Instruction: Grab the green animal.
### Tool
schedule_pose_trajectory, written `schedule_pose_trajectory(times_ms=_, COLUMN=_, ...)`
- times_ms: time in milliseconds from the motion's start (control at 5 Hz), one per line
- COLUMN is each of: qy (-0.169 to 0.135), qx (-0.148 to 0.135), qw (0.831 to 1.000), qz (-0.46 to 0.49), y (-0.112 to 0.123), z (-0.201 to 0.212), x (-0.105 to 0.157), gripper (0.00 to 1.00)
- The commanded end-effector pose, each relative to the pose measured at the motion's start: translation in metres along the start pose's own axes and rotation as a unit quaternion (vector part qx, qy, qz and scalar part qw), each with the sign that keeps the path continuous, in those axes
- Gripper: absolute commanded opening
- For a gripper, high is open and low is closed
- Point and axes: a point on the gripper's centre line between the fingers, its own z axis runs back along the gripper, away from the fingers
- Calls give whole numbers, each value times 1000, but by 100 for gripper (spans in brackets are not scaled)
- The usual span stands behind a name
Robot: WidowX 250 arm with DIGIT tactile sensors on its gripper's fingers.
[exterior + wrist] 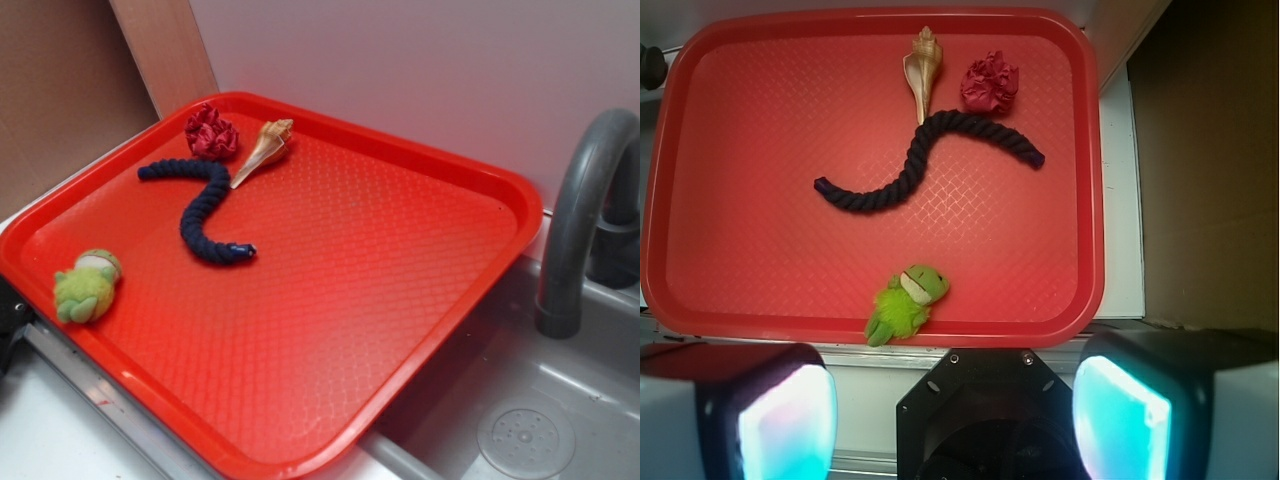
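The green animal (86, 286) is a small fuzzy lime-green plush with a pale face patch. It lies on the red tray (380, 300) at its near left edge. In the wrist view the green animal (906, 303) rests against the tray's (730, 250) lower rim, one leg over the rim. My gripper (955, 418) hangs high above and short of the tray, open, its two pads far apart with nothing between them. It is well clear of the plush. The gripper is not visible in the exterior view.
A dark blue rope (200, 210) curves across the tray's back left, with a tan shell (265, 150) and a red scrunchie (211, 132) behind it. A grey faucet (580, 220) and a sink (520, 430) sit to the right. A cardboard wall (1210, 160) borders the tray.
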Motion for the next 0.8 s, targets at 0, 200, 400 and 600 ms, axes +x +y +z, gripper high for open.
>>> schedule_pose_trajectory(times_ms=0, qy=0, qx=0, qw=1000, qz=0, y=0, z=0, x=0, gripper=100)
schedule_pose_trajectory(times_ms=200, qy=30, qx=-23, qw=999, qz=25, y=-1, z=-5, x=3, gripper=100)
schedule_pose_trajectory(times_ms=400, qy=68, qx=-41, qw=996, qz=48, y=-3, z=-17, x=5, gripper=100)
schedule_pose_trajectory(times_ms=600, qy=104, qx=-29, qw=992, qz=62, y=-4, z=-45, x=9, gripper=100)
